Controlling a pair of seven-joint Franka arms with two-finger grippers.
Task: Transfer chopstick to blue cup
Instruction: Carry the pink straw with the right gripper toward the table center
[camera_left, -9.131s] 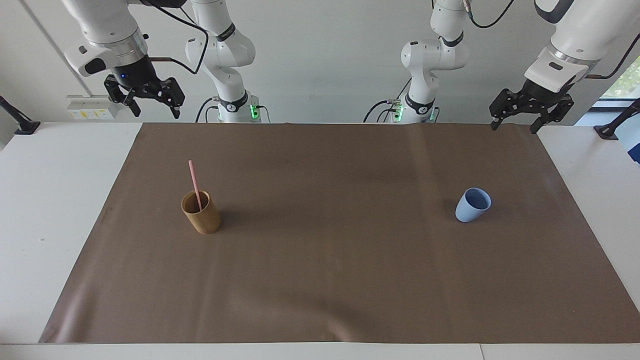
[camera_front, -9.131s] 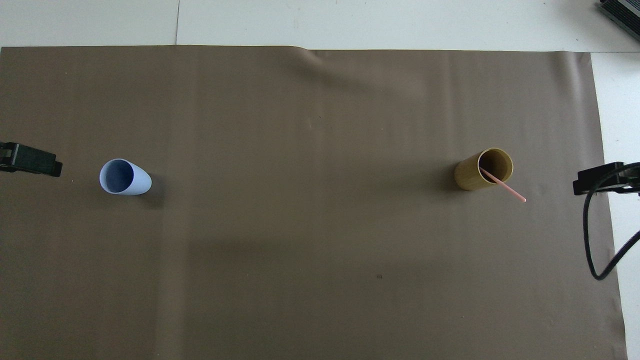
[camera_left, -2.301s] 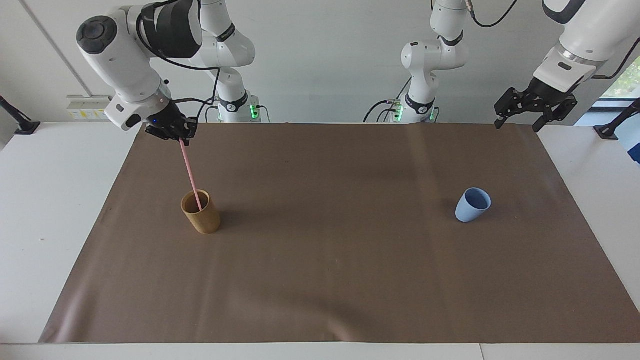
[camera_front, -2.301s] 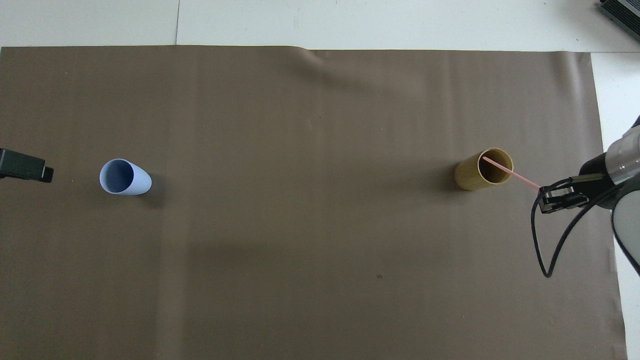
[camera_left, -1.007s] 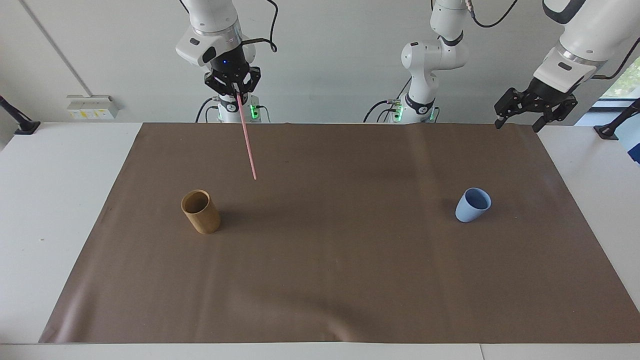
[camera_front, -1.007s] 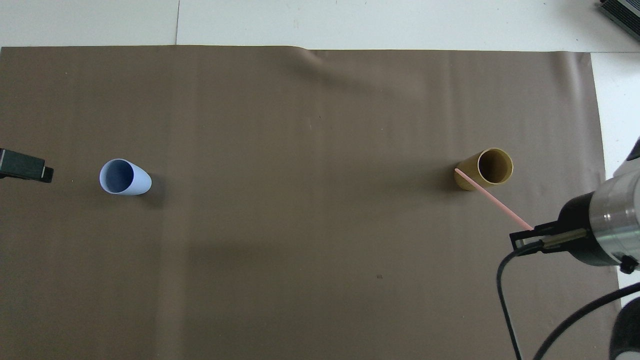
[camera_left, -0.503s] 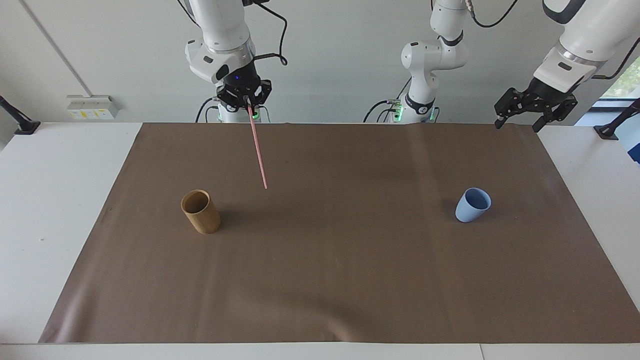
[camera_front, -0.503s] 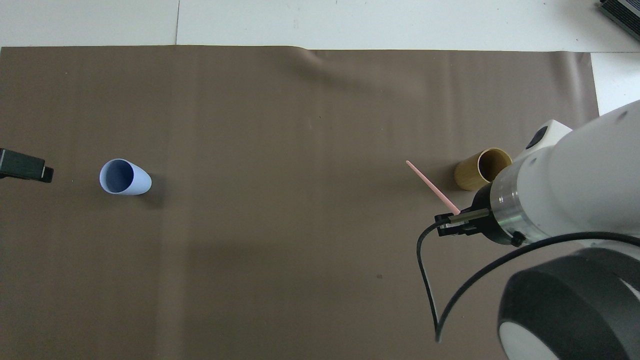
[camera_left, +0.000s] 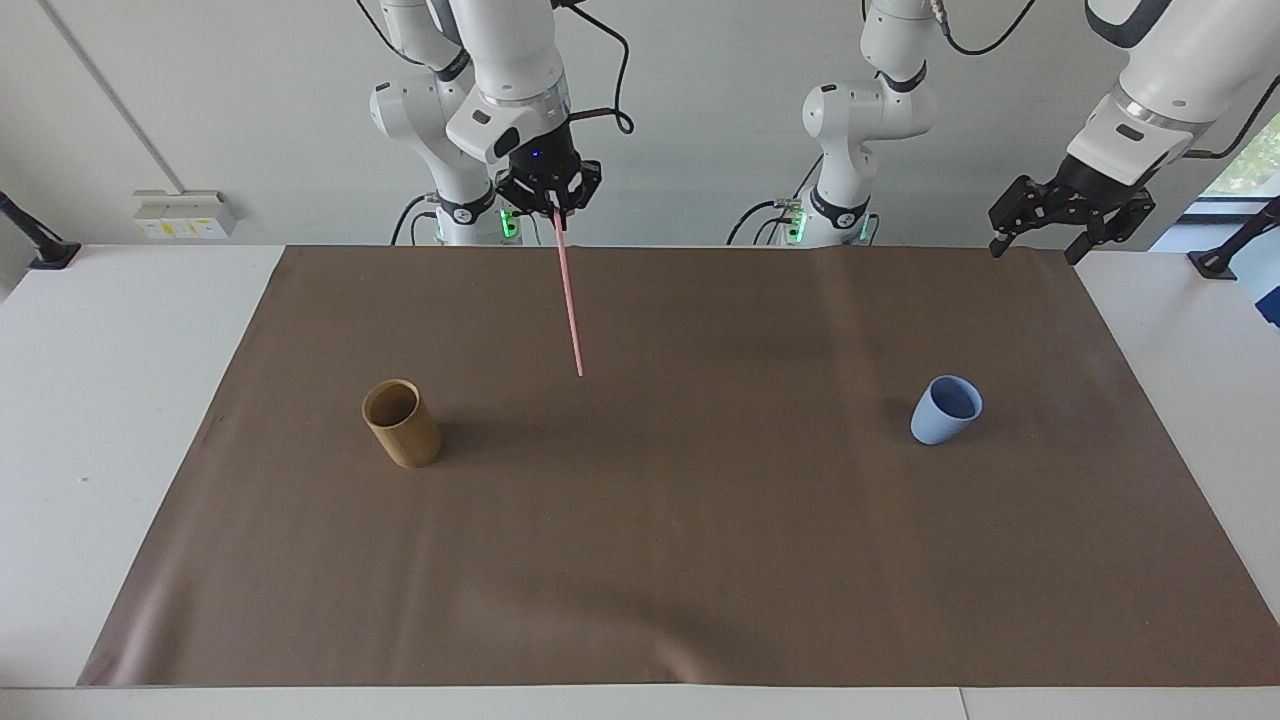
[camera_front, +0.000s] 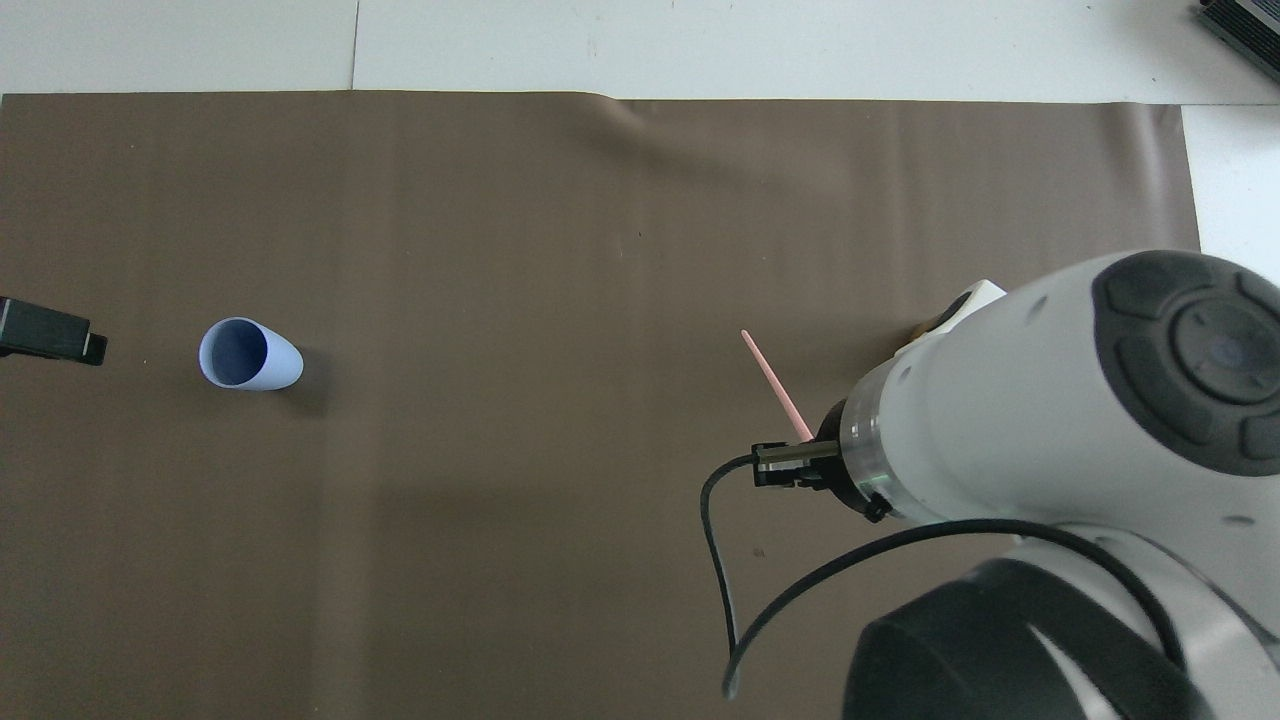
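Note:
My right gripper (camera_left: 553, 208) is shut on the top end of the pink chopstick (camera_left: 569, 300), which hangs almost upright in the air over the brown mat, clear of both cups. In the overhead view only the lower part of the chopstick (camera_front: 775, 385) sticks out from under the right arm's wrist. The blue cup (camera_left: 945, 410) stands upright and empty toward the left arm's end of the mat, seen also from above as the blue cup (camera_front: 248, 355). My left gripper (camera_left: 1032, 250) waits open, raised over the mat's corner near its base.
A tan-brown cylindrical cup (camera_left: 401, 423) stands empty toward the right arm's end of the mat. The brown mat (camera_left: 700, 560) covers most of the white table. The right arm's bulk hides much of that end in the overhead view.
My right gripper has carried the chopstick sideways, away from the tan cup and toward the table's middle. The left arm and both cups have stayed put.

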